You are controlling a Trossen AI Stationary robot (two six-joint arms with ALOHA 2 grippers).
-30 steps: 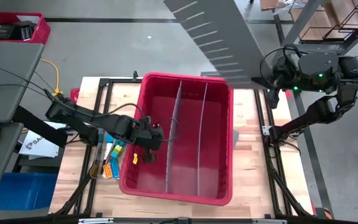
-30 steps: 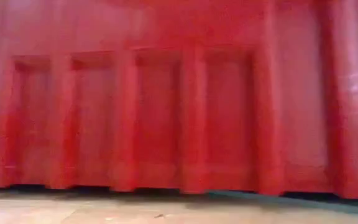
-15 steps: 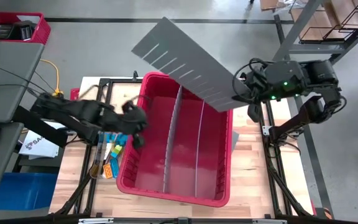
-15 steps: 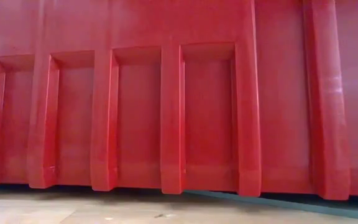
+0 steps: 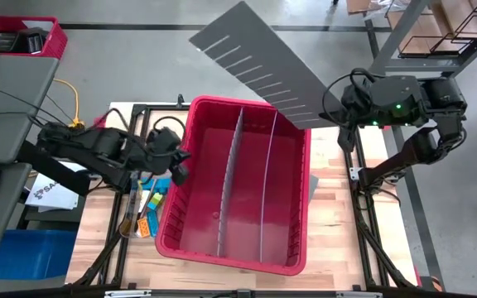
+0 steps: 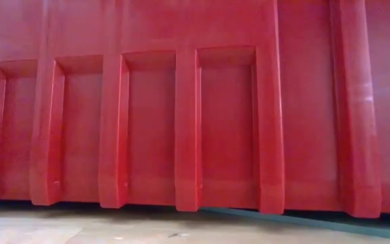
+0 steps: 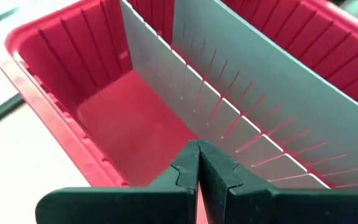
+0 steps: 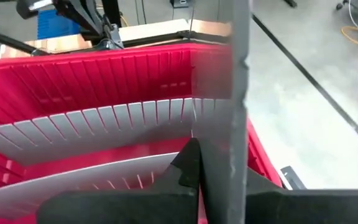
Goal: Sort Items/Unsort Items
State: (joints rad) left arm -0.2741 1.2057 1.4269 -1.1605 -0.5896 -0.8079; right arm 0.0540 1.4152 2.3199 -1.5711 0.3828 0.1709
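A large red bin (image 5: 234,194) stands mid-table with two grey dividers (image 5: 230,182) upright inside it. My right gripper (image 5: 338,116) is above the bin's far right corner, shut on a third, slotted grey divider panel (image 5: 259,70) that slants up over the bin's far rim. My left gripper (image 5: 176,161) hovers shut and empty at the bin's left rim; in its wrist view the fingers (image 7: 197,165) point into the bin. The items (image 5: 143,211), small coloured pieces and a dark stick, lie on the table left of the bin. My right gripper pinches the divider panel between its two fingers (image 8: 188,165) at the panel's lower right end (image 8: 225,149). The fingers come from the table's right side, slanting down. The panel is lifted clear and slopes up and away toward the far left.
The bin's ribbed near wall (image 6: 195,122) fills the low view. A second red crate (image 5: 23,37) sits on the floor at far left, with a grey desk (image 5: 7,108) and a blue box (image 5: 23,248) beside the table's left edge.
My left gripper has drawn back out of the bin toward the table's left edge, risen to the left rim and rolled, staying shut. The bin has shifted and then settled. My right gripper has swung the raised panel so it slopes lower over the far rim.
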